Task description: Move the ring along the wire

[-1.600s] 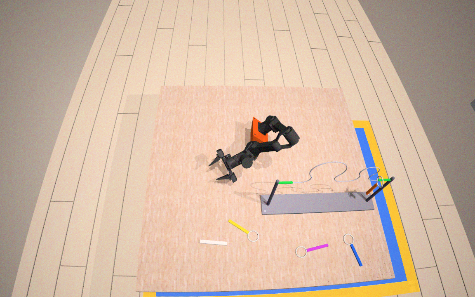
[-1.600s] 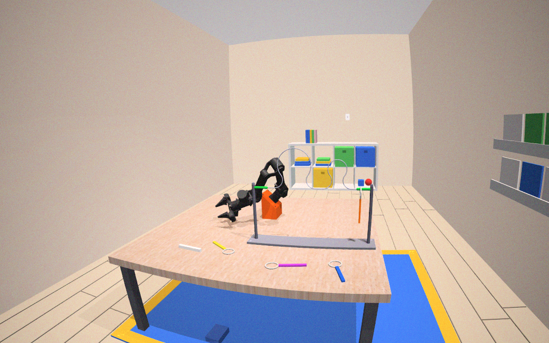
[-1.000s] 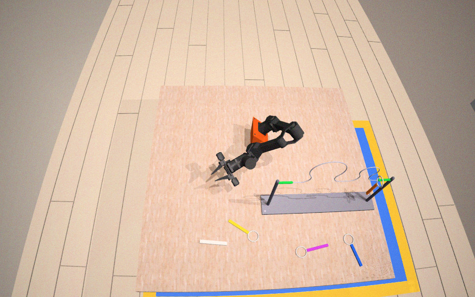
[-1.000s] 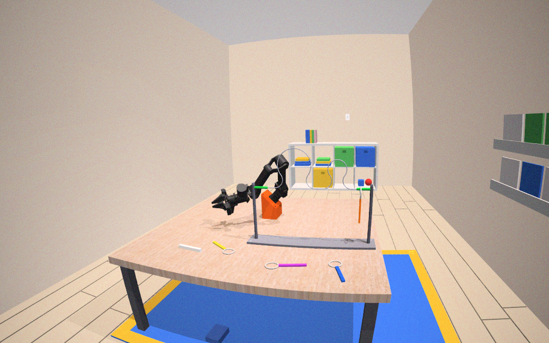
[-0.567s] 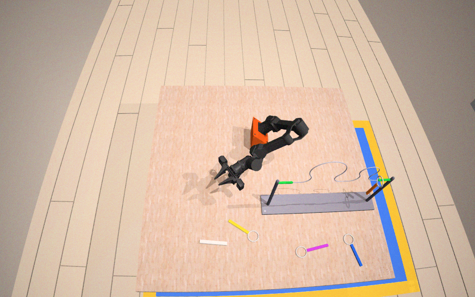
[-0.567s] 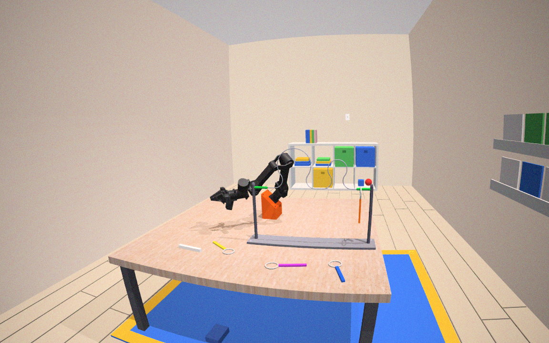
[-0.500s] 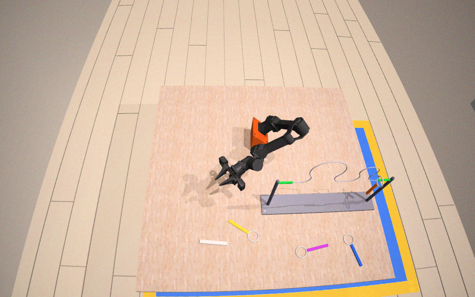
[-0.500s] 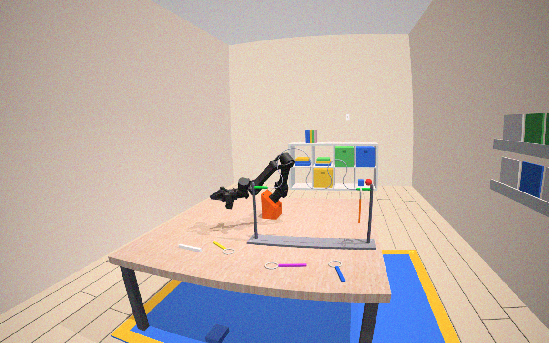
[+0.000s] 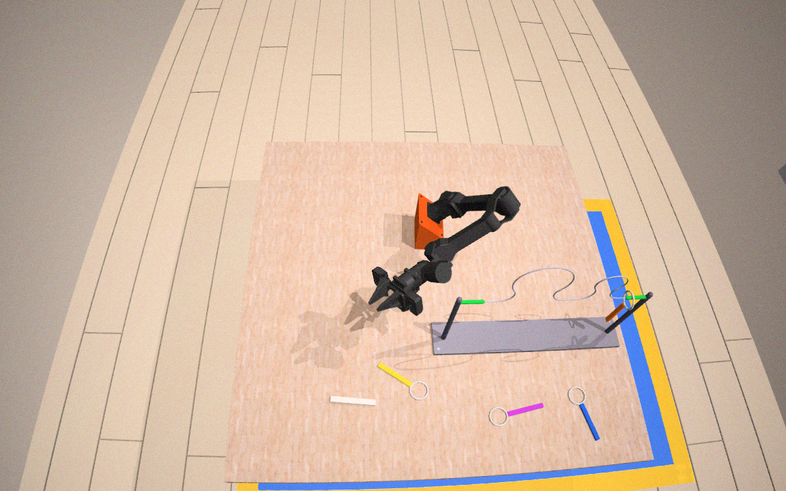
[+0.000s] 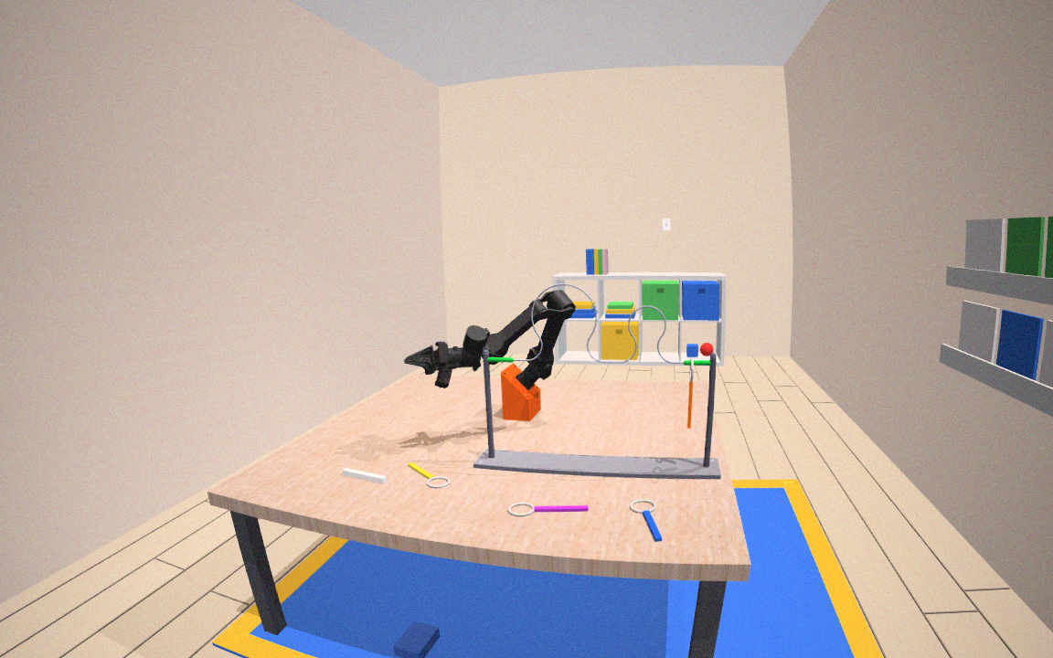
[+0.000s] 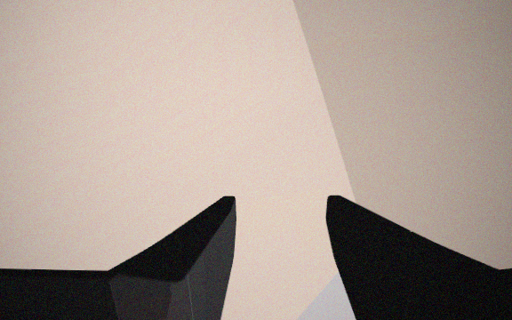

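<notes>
The ring with the orange handle (image 9: 615, 311) (image 10: 689, 402) hangs on the green wire part (image 9: 637, 297) (image 10: 696, 361) next to the right post (image 9: 626, 314) (image 10: 709, 408). The thin grey wire (image 9: 544, 269) (image 10: 593, 331) curves over to the other green part (image 9: 473, 301) (image 10: 500, 358) at the left post (image 9: 451, 318) (image 10: 487, 408). My gripper (image 9: 376, 297) (image 10: 415, 358) (image 11: 281, 207) is in the air, left of the left post and far from the ring. Its fingers stand partly apart with nothing between them. The wrist view shows only walls.
The posts stand on a grey base plate (image 9: 524, 335) (image 10: 596, 464). Loose on the table lie a yellow-handled ring (image 9: 394, 373), a white bar (image 9: 353, 400), a magenta-handled ring (image 9: 524, 409) and a blue-handled ring (image 9: 589, 421). The arm's orange base (image 9: 426, 222) is behind the wire.
</notes>
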`<state>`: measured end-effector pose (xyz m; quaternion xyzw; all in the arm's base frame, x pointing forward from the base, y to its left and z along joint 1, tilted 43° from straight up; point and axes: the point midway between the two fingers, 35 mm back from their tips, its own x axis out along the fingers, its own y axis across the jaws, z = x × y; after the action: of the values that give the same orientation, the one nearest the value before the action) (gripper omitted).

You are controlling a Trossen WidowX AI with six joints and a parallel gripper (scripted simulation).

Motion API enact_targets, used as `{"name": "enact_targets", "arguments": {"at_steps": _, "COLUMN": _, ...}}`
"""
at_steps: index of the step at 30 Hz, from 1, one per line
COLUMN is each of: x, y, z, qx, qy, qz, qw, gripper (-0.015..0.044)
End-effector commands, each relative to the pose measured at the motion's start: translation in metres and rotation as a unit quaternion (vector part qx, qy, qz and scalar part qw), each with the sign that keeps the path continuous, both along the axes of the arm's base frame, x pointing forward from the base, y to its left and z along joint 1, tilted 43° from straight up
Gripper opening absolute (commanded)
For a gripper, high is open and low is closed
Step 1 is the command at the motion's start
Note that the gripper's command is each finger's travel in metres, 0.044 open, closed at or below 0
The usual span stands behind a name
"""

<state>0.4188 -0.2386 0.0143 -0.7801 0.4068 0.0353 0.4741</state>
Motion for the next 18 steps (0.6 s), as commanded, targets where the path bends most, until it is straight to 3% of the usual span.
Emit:
{"name": "enact_targets", "arguments": {"at_steps": 1, "x": 0.010, "y": -0.003, "z": 0.024, "qx": 0.022, "qy": -0.049, "qz": -0.024, "qw": 0.998, "gripper": 0.0160}}
{"name": "enact_targets", "arguments": {"at_steps": 18, "x": 0.035, "y": -0.009, "z": 0.124, "qx": 0.126, "qy": -0.245, "qz": -0.095, "qw": 0.957, "gripper": 0.0160}}
